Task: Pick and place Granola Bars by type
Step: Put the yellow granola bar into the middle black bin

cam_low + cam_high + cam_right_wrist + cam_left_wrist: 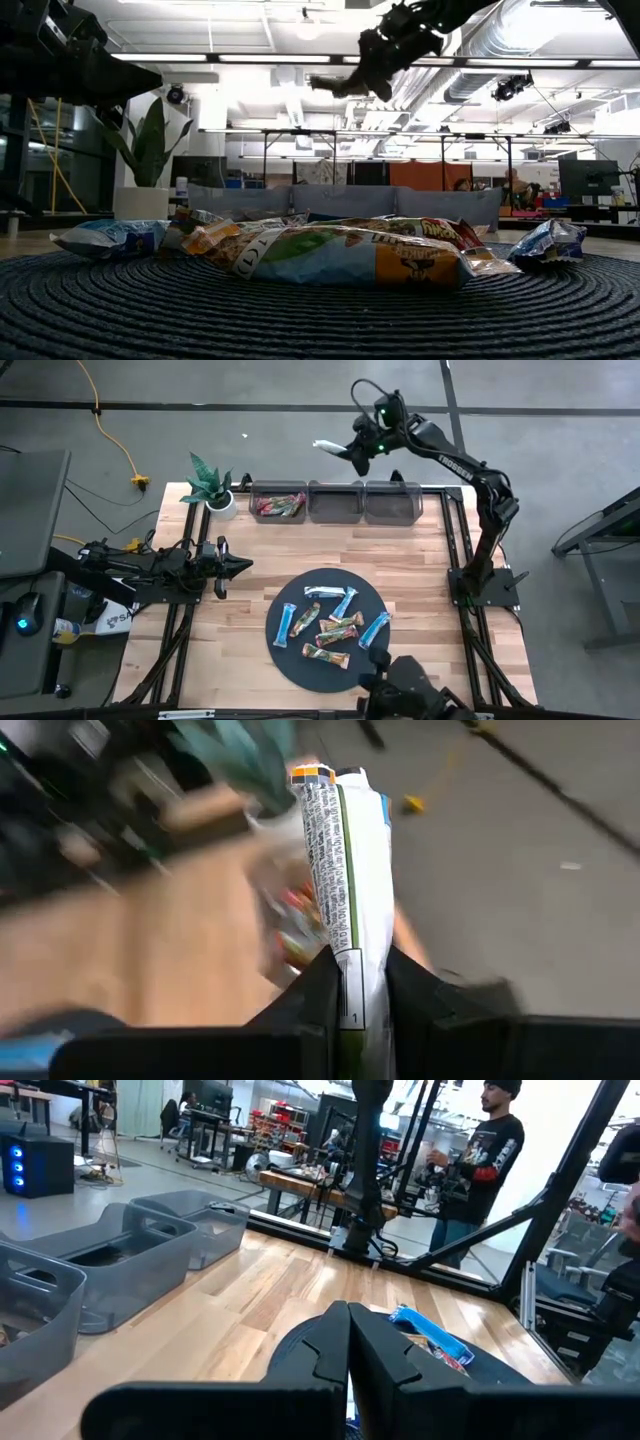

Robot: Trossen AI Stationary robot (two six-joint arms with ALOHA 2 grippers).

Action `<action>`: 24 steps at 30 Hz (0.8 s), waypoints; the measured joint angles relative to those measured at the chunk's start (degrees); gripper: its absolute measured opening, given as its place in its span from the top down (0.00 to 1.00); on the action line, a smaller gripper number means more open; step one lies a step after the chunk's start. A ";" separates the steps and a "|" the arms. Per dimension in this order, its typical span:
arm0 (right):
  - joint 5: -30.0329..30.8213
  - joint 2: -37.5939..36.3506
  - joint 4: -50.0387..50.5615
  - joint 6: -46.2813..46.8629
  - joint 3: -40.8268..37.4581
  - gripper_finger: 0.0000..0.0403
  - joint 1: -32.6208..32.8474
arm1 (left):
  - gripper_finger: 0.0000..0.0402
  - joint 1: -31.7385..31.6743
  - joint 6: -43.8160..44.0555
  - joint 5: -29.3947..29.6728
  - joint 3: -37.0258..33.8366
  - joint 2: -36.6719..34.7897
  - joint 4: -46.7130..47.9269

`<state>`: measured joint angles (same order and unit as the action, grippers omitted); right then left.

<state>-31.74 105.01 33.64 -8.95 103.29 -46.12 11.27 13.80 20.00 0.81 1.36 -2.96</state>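
Observation:
Several granola bars (330, 625) in blue and green-brown wrappers lie flat on a dark round disc (290, 660) near the table's front; the low view shows them close up (330, 250). My right gripper (355, 452) is high over the table's far edge, behind the clear bins, shut on a pale bar (328, 447) with a white printed back and a blue edge (345, 850). The left bin (278, 503) holds red-wrapped bars. My left gripper (238, 566) rests shut at the table's left, holding nothing. My right gripper pinches the bar's near end (355, 970) between its two fingers (318, 995). The bar sticks straight out beyond the fingertips, along the fingers, with its printed back toward the wrist camera. It hangs lifted clear, high above the far edge, pointing toward the table's left.
Three clear bins stand in a row along the far edge; the middle bin (335, 503) and right bin (393, 503) look empty. A potted plant (213, 488) stands at the far left. A dark camera mount (410, 690) sits at the near edge. A person (480, 1160) stands beyond the table.

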 joint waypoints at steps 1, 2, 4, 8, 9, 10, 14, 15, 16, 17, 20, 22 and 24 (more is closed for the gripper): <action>1.71 0.17 0.98 -2.43 -0.05 0.89 0.37 | 1.00 0.00 0.00 -0.01 -0.01 0.01 0.00; 3.20 0.48 1.89 -4.78 -0.05 0.89 0.85 | 1.00 0.00 0.00 -0.01 0.01 0.01 0.02; 5.24 1.48 3.30 -8.62 -0.05 0.89 2.01 | 1.00 0.00 0.00 -0.01 0.01 0.00 0.01; 7.43 4.40 5.03 -15.13 -0.07 0.89 4.36 | 1.00 0.00 0.00 -0.01 0.01 -0.01 0.02; 7.89 5.16 5.32 -16.66 -0.07 0.89 4.86 | 1.00 0.00 0.00 -0.01 0.00 0.01 0.02; 8.35 5.88 5.57 -18.19 -0.07 0.89 5.32 | 1.00 0.00 0.00 -0.01 -0.01 0.01 0.00; 8.98 8.45 7.95 -23.04 -0.09 0.89 6.18 | 1.00 0.00 0.00 -0.01 0.00 0.01 0.02; 9.09 9.03 8.89 -24.03 -0.09 0.89 6.18 | 1.00 0.00 0.00 -0.01 0.00 0.01 0.02; 9.18 9.49 9.90 -24.93 -0.09 0.89 6.18 | 1.00 0.00 0.00 -0.01 0.01 0.00 0.01; 9.32 10.00 10.99 -25.97 -0.09 0.89 6.17 | 1.00 0.00 0.00 -0.01 0.01 -0.01 0.02; 10.90 11.46 14.01 -28.34 -0.09 0.89 6.16 | 1.00 0.00 0.00 -0.01 0.01 0.01 0.02; 12.20 12.38 14.87 -29.03 -0.09 0.89 6.16 | 1.00 0.00 0.00 -0.01 0.00 0.01 0.02; 12.24 13.29 14.90 -28.97 -0.09 0.89 6.16 | 1.00 0.00 0.00 -0.01 0.00 0.01 0.00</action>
<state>-19.49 118.30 48.53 -37.93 103.20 -39.97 11.27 13.80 19.99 0.81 1.37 -2.96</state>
